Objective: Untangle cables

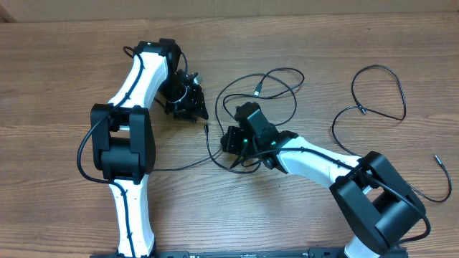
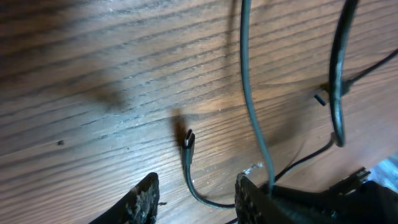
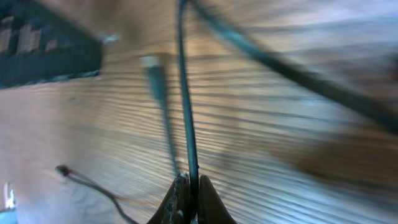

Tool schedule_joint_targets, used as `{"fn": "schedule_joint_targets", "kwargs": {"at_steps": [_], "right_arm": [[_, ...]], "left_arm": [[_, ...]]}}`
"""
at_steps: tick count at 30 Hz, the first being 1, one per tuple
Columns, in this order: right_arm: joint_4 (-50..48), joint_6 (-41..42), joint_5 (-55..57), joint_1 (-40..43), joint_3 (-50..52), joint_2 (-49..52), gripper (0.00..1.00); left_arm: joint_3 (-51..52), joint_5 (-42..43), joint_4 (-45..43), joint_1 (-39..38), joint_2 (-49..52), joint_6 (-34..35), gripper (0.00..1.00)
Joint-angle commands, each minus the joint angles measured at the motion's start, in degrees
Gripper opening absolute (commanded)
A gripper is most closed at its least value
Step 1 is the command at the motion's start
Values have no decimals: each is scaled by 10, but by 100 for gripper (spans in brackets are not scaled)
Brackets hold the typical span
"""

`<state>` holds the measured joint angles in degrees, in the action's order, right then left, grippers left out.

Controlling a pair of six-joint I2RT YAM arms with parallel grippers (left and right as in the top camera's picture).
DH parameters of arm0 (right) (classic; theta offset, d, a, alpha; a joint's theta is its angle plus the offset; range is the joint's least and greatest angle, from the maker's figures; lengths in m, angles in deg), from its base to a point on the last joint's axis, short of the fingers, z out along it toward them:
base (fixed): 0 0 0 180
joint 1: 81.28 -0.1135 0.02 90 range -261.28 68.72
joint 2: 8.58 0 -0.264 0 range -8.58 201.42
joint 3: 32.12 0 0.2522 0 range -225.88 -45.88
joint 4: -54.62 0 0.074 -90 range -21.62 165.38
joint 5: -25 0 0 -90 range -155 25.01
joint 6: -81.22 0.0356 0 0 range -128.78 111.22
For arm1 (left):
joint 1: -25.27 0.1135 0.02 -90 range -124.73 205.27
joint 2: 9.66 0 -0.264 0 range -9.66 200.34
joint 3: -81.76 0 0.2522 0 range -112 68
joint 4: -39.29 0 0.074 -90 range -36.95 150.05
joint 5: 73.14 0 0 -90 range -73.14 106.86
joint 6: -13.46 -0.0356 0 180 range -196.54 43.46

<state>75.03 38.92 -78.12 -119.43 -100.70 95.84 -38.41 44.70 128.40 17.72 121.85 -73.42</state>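
Note:
Thin black cables lie in tangled loops at the table's middle. A separate cable curls at the right. My right gripper sits on the tangle's lower left. In the right wrist view it is shut on one cable strand, which runs straight up from the fingertips. My left gripper hovers left of the tangle. In the left wrist view it is open, with a cable end and its small plug lying between and ahead of the fingers, untouched.
The wooden table carries both arms. A silvery plug lies beside the held strand. The right cable's far end trails near the right arm's base. Another plug tip lies near the right gripper body in the left wrist view.

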Motion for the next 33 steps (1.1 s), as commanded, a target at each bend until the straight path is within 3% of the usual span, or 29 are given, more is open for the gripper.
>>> {"fn": "schedule_joint_targets", "kwargs": {"at_steps": [1,3,6,8,9,11,12,14,21,28,33], "right_arm": [[24,38,-9,37,0,-3,4],[48,37,-33,57,0,-3,4],[62,33,-37,64,0,-3,4],[60,23,-50,62,0,-3,10],[53,0,-74,63,0,-3,18],[41,-25,-112,63,0,-3,54],[39,-31,-131,64,-2,-3,67],[40,-39,-155,64,-9,-3,78],[37,-180,-221,63,-42,-3,77],[-38,-225,-273,64,-42,-15,79],[-79,-240,-237,64,-42,-49,81]], "left_arm": [[38,-60,-27,-30,1,78,43],[73,-85,-64,-45,1,119,45],[119,-84,-120,-63,1,126,42],[125,-84,-137,-67,1,123,4],[120,-84,-131,-67,-1,123,4],[94,-89,-109,-61,-4,123,4],[79,-90,-97,-56,-8,123,4],[34,-89,-70,-43,-21,123,4],[-83,-56,-10,-30,-106,123,4],[-127,-56,24,-30,-175,113,4],[-127,-117,28,-30,-200,108,4]]}}
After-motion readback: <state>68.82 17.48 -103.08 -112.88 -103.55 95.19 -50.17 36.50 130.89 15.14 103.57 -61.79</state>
